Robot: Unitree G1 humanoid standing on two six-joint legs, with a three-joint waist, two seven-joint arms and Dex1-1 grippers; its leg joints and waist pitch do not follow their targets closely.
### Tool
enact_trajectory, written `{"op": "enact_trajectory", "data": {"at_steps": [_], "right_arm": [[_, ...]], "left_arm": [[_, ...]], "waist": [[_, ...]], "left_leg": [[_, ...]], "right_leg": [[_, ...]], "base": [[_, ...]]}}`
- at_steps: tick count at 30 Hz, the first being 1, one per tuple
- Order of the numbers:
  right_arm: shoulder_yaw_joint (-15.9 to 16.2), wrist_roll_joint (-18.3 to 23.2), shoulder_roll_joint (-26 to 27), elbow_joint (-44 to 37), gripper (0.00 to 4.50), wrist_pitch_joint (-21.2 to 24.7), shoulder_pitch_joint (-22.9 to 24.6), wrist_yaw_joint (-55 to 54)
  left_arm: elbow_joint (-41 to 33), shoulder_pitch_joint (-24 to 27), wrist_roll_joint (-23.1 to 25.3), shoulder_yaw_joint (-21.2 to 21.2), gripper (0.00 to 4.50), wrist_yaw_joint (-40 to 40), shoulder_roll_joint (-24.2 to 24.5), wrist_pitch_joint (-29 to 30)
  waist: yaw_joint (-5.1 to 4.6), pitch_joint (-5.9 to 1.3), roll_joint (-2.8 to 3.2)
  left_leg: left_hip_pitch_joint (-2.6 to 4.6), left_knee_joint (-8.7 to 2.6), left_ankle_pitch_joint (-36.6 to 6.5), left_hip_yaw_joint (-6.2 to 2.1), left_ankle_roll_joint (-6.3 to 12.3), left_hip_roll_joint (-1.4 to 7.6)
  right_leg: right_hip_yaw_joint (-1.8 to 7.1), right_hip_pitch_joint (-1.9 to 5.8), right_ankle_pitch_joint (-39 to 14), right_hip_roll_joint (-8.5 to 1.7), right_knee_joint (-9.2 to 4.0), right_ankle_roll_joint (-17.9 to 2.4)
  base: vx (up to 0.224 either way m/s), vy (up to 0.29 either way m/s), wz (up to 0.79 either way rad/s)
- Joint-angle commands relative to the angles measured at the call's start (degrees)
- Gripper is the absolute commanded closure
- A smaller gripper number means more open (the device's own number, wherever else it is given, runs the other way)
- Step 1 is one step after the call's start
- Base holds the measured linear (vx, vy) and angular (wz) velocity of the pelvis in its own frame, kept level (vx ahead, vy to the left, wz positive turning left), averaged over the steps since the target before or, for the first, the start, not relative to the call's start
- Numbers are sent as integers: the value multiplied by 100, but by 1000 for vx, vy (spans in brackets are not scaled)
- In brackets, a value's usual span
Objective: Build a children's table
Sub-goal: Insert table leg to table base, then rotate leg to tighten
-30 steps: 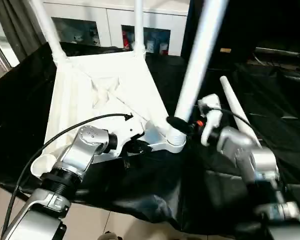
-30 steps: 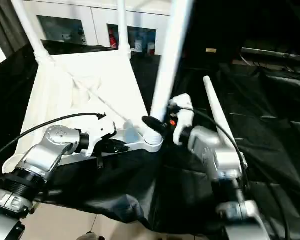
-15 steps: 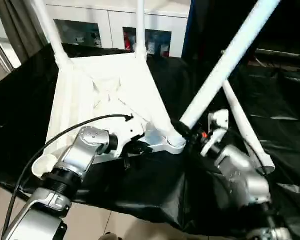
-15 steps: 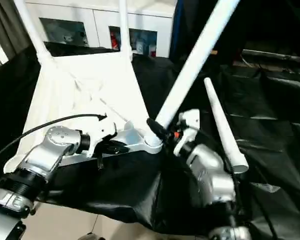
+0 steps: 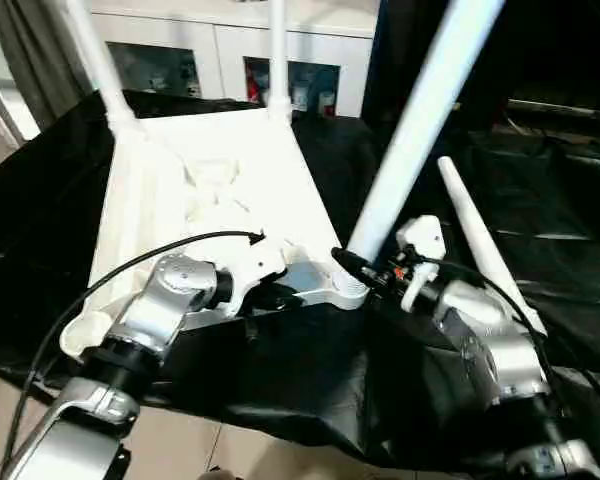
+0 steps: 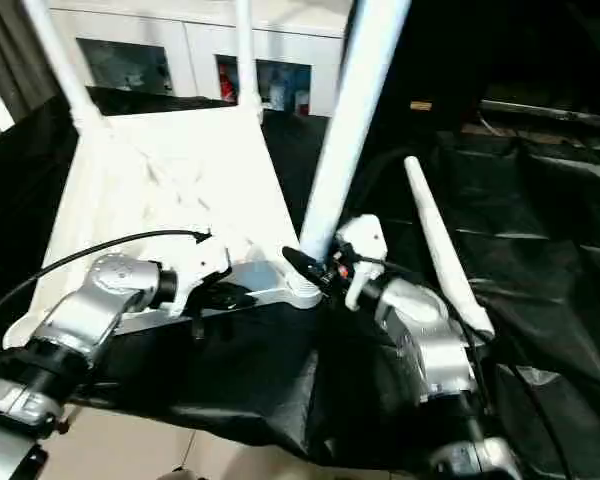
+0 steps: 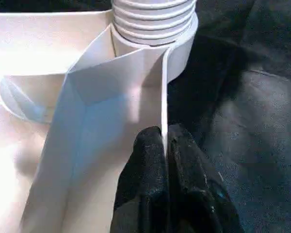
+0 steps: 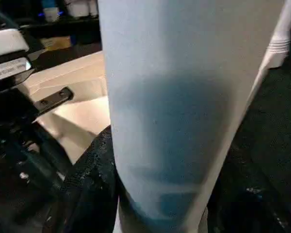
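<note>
The table top lies upside down on a black cloth, ribbed underside facing up; it serves as the reference for all positions below.

Nearest the camera, at the near edge of the table top, the left gripper is clamped on the thin raised rim, one black finger on each side of the wall, jaws nearly together. The grip point sits just beside the near-right corner socket.

At that same socket, the right gripper holds the third leg low on its shaft, its jaws part-way apart around the tube. The threaded end of this leg sits in the socket, and the shaft leans away from the table top toward the right as it rises.

To the right of the table top, apart from it, a fourth leg lies loose on the cloth, behind the right forearm.

At the far edge of the table top, two legs stand in their sockets: one at the far-left corner, tilted left, and one at the far-right corner, upright.

Beyond the table top stands a white cabinet with glass doors.
</note>
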Motion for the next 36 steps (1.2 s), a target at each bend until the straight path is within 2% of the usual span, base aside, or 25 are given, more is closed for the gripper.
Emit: {"op": "enact_trajectory", "data": {"at_steps": [1,4,5,6,10,14,17,19,20,21,22,23,25,29,31,32,34,36], "right_arm": [[213,-121,-123,541,261,521,60,230],[289,-158,-187,717,261,531,-45,465],[325,-198,-220,843,261,497,-104,602],[342,-211,-235,891,261,488,-125,680],[509,-270,-363,986,261,380,-119,1108],[641,-251,-482,948,261,333,-72,1448],[696,-272,-531,996,261,335,-90,1672],[741,-304,-560,1055,261,310,-131,1795],[741,-304,-560,1055,261,310,-131,1795],[758,-326,-568,1103,261,287,-163,1843],[764,-349,-564,1176,261,248,-211,1867],[766,-359,-561,1213,261,227,-234,1876],[734,-397,-530,1315,261,174,-292,1829],[609,-542,-412,1561,261,42,-404,1315],[494,-780,-300,1958,261,-104,-580,550],[441,-852,-251,2122,261,-146,-653,242],[363,-924,-137,2328,261,-96,-745,-285],[323,-949,53,2475,261,87,-812,-771]], "left_arm": [[-261,78,-266,-71,450,-468,71,-211],[-295,70,-254,-153,450,-632,139,-280],[-301,58,-230,-209,450,-720,179,-351],[-297,49,-205,-230,450,-735,195,-367],[-262,-8,-138,-330,450,-885,261,-489],[-353,-7,-209,-394,450,-1159,319,-531],[-423,4,-305,-452,450,-1378,377,-528],[-444,-13,-319,-511,450,-1498,425,-502],[-444,-13,-319,-511,450,-1498,425,-502],[-405,-43,-294,-523,450,-1488,430,-523],[-297,-109,-234,-503,450,-1386,396,-550],[-238,-144,-201,-488,450,-1327,375,-565],[-36,-263,-123,-407,450,-1067,273,-545],[198,-441,-68,-255,450,-600,111,-382],[376,-618,-46,-118,450,-187,-11,-156],[444,-696,-44,-53,450,-13,-66,-38],[535,-827,-48,56,450,263,-159,159],[666,-987,-49,171,450,533,-272,373]], "waist": [[54,-327,-104],[51,-323,-68],[44,-322,-94],[47,-322,-84],[54,-333,-123],[94,-337,-132],[117,-334,-110],[117,-327,-129],[122,-328,-110],[113,-313,-122],[118,-314,-92],[113,-318,-106],[113,-310,-99],[123,-268,-103],[103,-245,-107],[95,-245,-97],[60,-241,-118],[34,-238,-118]], "left_leg": [[5,-345,-601,63,415,53],[13,-359,-722,54,371,69],[15,-365,-763,51,354,75],[21,-370,-780,50,337,79],[38,-372,-857,58,285,84],[50,-373,-874,66,282,90],[66,-384,-994,64,238,90],[72,-398,-1119,61,188,90],[77,-401,-1139,58,174,93],[77,-413,-1211,60,154,93],[83,-417,-1271,53,121,94],[86,-418,-1308,53,99,96],[92,-422,-1361,56,74,93],[127,-455,-1743,50,11,102],[147,-477,-2018,32,-106,86],[148,-479,-2051,24,-147,86],[100,-502,-2056,-18,-222,72],[70,-505,-1970,-20,-204,62]], "right_leg": [[191,305,176,-343,-398,-1417],[191,286,40,-356,-399,-1418],[189,283,40,-353,-399,-1423],[188,279,39,-353,-399,-1424],[192,276,125,-354,-395,-1454],[195,273,202,-352,-394,-1459],[197,265,128,-353,-397,-1473],[196,270,-35,-353,-415,-1454],[196,266,-64,-356,-414,-1453],[196,258,-176,-350,-431,-1441],[199,258,-270,-356,-438,-1430],[199,260,-310,-357,-443,-1438],[198,246,-373,-354,-456,-1445],[205,211,-1017,-370,-515,-1360],[203,177,-1777,-385,-576,-1174],[202,170,-1908,-391,-579,-1137],[182,195,-2197,-399,-601,-963],[184,188,-2125,-390,-609,-917]], "base": [[0,0,0],[0,0,0],[0,0,0],[0,0,0],[0,0,0],[0,0,0],[0,0,0],[0,0,0],[0,0,0],[0,0,0],[0,0,0],[0,0,0],[0,0,0],[0,0,0],[-33,-2,-1],[-51,-2,-2],[-29,1,-3],[0,0,0]]}}
